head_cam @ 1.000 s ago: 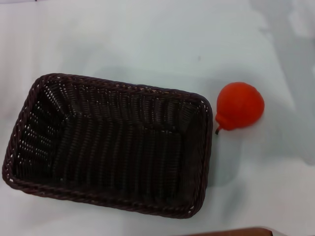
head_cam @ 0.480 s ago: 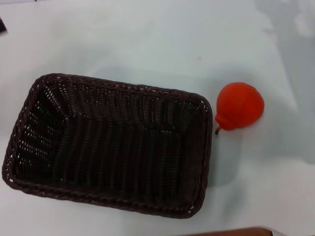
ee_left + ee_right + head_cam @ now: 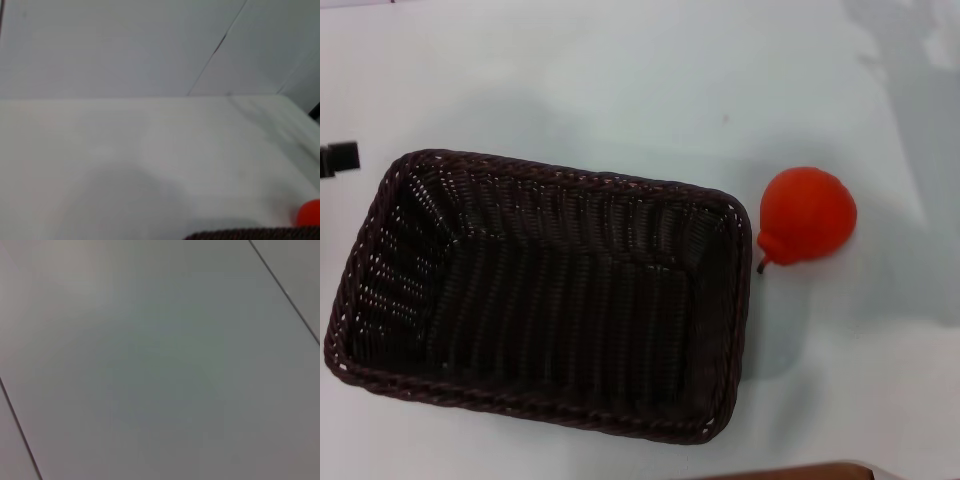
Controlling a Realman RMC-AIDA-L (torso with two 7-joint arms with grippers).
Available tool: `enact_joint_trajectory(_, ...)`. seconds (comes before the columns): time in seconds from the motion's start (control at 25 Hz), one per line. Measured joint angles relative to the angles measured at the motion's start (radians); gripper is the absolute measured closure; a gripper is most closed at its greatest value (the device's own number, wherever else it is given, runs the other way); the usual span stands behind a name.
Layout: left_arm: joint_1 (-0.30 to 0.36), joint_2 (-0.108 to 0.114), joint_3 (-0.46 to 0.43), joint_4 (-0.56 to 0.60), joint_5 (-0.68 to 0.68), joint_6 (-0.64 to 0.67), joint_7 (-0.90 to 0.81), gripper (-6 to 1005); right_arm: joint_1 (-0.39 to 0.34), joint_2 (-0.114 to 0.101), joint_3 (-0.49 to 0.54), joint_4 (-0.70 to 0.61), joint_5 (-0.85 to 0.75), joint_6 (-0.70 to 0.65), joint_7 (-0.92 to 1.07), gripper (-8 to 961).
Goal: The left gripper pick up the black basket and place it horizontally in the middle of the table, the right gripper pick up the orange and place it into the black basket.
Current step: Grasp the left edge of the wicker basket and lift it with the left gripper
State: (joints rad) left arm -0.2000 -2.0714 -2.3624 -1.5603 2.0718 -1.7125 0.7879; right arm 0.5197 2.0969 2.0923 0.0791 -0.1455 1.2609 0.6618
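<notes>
The black basket is a large dark woven wicker basket lying on the white table, left of centre in the head view, empty. Its rim also shows in the left wrist view. The orange, red-orange with a short dark stem, lies on the table just right of the basket; a sliver of it shows in the left wrist view. The left gripper is a small black block at the left edge, just beyond the basket's far left corner. The right gripper is out of view.
A brown strip shows at the table's near edge. Arm shadows fall on the table at the far right. The right wrist view shows only a plain grey panelled surface.
The left gripper tip has come into view at the left edge and moved down toward the basket's far left corner. The basket and orange have not moved.
</notes>
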Motion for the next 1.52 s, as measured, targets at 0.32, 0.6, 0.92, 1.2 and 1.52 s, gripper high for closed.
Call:
enact_joint_trajectory(0.32, -0.031, -0.015, 0.013, -0.064, 0.149, -0.068, -0.127, 216, 0.0, 0.0, 0.0, -0.003, 0.011, -0.014, -0.001, 9)
enact_joint_trajectory(0.6, -0.073, -0.033, 0.021, -0.052, 0.276, -0.112, -0.185, 216, -0.001, 0.0, 0.002, -0.001, 0.012, -0.022, -0.001, 10)
enact_joint_trajectory(0.92, -0.097, -0.064, 0.075, -0.031, 0.363, -0.126, -0.187, 216, 0.001, 0.0, 0.014, -0.001, 0.012, -0.041, -0.001, 10)
enact_joint_trajectory(1.2, -0.105, -0.08, 0.142, 0.023, 0.435, -0.074, -0.18, 231, 0.0, 0.0, 0.014, -0.001, 0.012, -0.051, -0.001, 10)
enact_joint_trajectory(1.52, -0.133, -0.089, 0.158, 0.047, 0.488, -0.07, -0.185, 340, 0.001, 0.0, 0.015, -0.004, 0.012, -0.068, -0.002, 10)
